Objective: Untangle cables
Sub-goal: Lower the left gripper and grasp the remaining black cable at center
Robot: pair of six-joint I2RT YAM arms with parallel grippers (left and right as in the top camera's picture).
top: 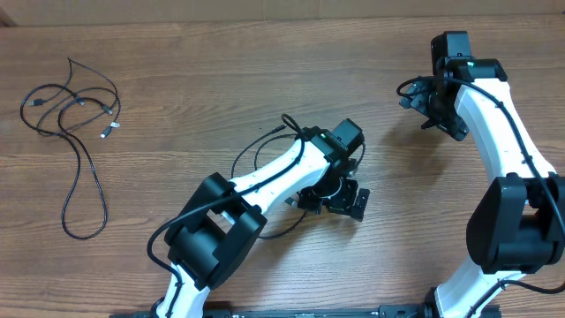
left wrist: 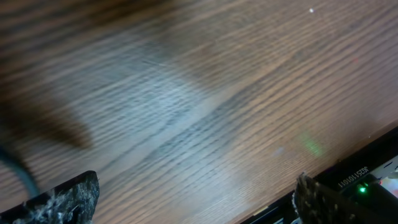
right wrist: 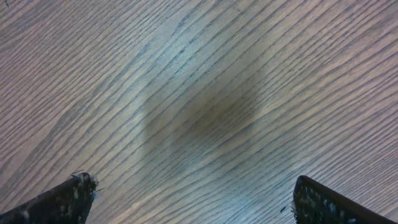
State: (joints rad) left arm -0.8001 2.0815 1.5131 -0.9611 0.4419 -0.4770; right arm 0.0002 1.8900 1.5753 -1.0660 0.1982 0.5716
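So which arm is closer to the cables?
Left. Its fingers are open over the middle of the table, to the right of the cables. The right arm's fingers are farther away, near the table's far right side.

A brown wood-grain desk [top: 177,53] fills the view, with a pale strip [top: 265,9] beyond its far edge and, off its near edge, a black box [left wrist: 373,167], perhaps electronics, showing a small green light [left wrist: 362,188].
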